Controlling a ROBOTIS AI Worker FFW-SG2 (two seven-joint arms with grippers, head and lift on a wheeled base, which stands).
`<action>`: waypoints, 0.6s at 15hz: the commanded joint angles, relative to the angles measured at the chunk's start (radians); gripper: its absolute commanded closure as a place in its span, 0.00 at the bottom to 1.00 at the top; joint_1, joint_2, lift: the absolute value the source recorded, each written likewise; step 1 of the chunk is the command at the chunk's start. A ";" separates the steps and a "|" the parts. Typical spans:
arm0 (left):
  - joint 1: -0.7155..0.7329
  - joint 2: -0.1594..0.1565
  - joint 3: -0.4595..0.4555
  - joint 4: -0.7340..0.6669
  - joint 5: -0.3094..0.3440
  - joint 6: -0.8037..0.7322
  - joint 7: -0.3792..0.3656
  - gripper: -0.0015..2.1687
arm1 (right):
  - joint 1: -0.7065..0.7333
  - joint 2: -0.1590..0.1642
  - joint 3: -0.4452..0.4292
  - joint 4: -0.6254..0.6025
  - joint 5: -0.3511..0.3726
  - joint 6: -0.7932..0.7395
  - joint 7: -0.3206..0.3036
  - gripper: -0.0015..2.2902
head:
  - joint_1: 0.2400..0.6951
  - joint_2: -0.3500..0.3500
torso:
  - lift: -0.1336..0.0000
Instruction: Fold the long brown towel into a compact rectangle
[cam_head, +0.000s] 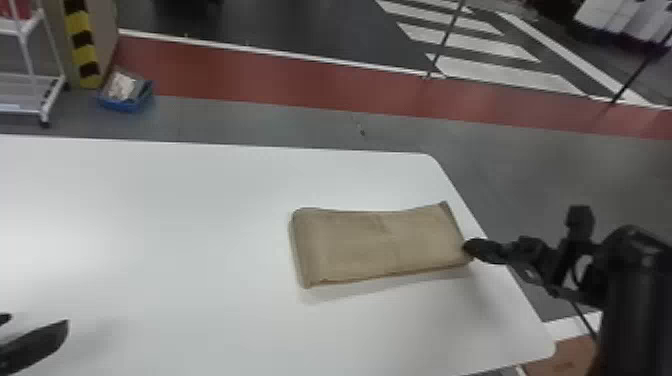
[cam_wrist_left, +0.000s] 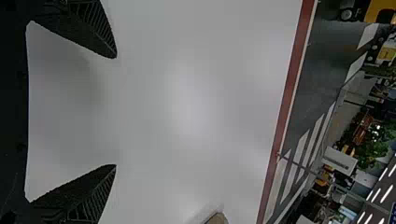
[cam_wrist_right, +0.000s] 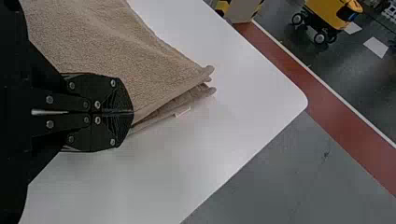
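Towel (cam_head: 380, 245), brown and folded into a layered rectangle, lies on the right part of the desk (cam_head: 175, 225), its right end near the desk's right edge. The right claw (cam_head: 466, 246) is at that end, by the towel's near right corner. Its fingers are pressed together; whether a bit of cloth is caught at their tips, I cannot tell. The right wrist view shows layers parting at one corner and a small pale tag (cam_wrist_right: 183, 112) poking out below, but part of the towel is hidden behind the claw and I cannot count the folds. Over the desk's near left area, the left claw (cam_head: 36, 321) is spread wide, partly cut off in the head view. Its wrist view catches just a cropped tip of towel.
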 joint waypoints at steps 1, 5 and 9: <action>0.003 0.000 0.000 -0.002 0.000 0.002 0.000 0.02 | 0.024 0.000 -0.036 -0.008 -0.049 0.006 0.018 0.89 | 1.00 0.00 | 0.10; 0.010 0.000 0.003 -0.014 0.000 0.002 0.000 0.02 | 0.044 -0.014 -0.092 -0.073 -0.103 0.073 0.032 0.82 | 1.00 0.00 | 0.10; 0.018 0.000 0.003 -0.033 0.002 0.002 -0.005 0.02 | 0.047 -0.057 -0.090 -0.064 -0.084 0.043 0.018 0.04 | 1.00 0.00 | 0.10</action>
